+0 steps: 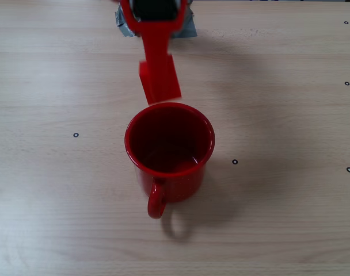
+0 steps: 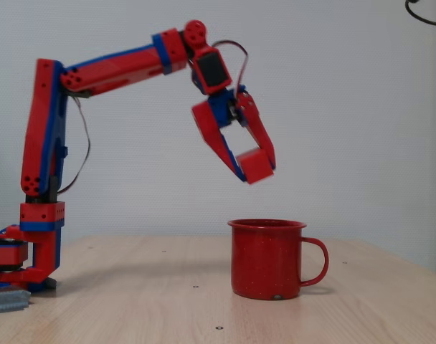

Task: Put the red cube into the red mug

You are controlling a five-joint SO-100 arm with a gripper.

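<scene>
Red mug (image 1: 170,152): nearest you in the overhead fixed view, upright on the table (image 1: 290,218), handle toward the camera, nothing visible inside.
Red cube (image 2: 256,165): pinched at the fingertips, in the air above the mug's mouth, over its arm-side rim.
Gripper (image 2: 252,166): closed down onto the cube, holding only that.
Your step: carry the cube a little farther over the mouth's centre, then lower before you let go.
Watch: a release this close to the rim could bounce the cube out.
</scene>
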